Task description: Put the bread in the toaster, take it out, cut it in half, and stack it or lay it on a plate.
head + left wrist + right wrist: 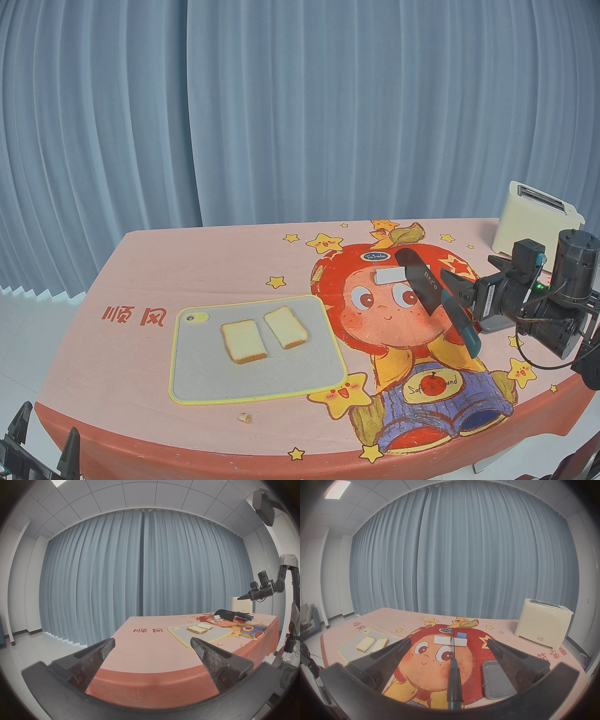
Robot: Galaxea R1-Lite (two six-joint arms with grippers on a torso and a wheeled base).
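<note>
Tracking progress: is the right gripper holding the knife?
No, the right gripper hangs open above the knife, which lies on the table.

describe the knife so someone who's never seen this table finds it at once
On the pink printed tablecloth, find the red-haired cartoon face right of the grey, yellow-rimmed cutting board. The black-bladed knife lies across that face, blade over a small white rest, teal handle toward the robot. It is the only long dark thing there.

Table draped in pink cartoon-print cloth, currently bearing: a grey rectangular cutting board with yellow-green rim; a cream plastic toaster at the far right corner; a grey square tray; a white rectangular block supporting a dark-bladed, teal-handled knife; a small crumb lying near the front edge.
</note>
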